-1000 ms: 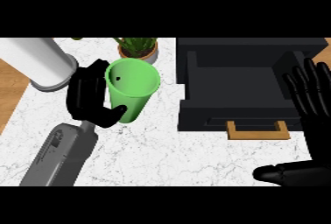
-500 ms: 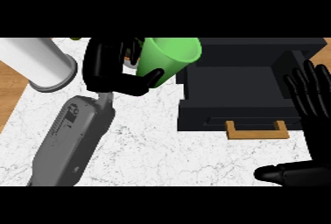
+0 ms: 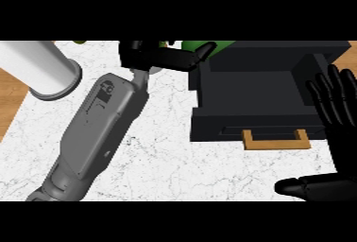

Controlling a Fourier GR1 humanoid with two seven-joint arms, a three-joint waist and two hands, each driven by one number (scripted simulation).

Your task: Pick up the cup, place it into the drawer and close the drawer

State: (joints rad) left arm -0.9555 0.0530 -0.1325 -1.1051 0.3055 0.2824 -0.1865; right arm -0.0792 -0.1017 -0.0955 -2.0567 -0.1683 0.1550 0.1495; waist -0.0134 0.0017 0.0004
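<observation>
the cup (image 3: pixel 209 46) shows only as a sliver of bright green at the top of the view, just beyond the back left corner of the drawer (image 3: pixel 258 101), mostly cut off by the view's top edge and partly hidden by the left hand (image 3: pixel 157 56), whose dark fingers are curled round it; the drawer is a black box pulled open, its hollow facing up, with a tan handle (image 3: pixel 275 140) on the front; to do this step well, my judgement is that the cup should be carried rightward until it sits squarely over the hollow, then lowered inside the walls before the fingers let go, since its rim could catch the drawer's edge; the right hand (image 3: pixel 338 118) rests at the right edge, fingers straight and spread, holding nothing; a white cylinder (image 3: pixel 35 68) stands at the far left on the marble counter (image 3: pixel 181 170).
</observation>
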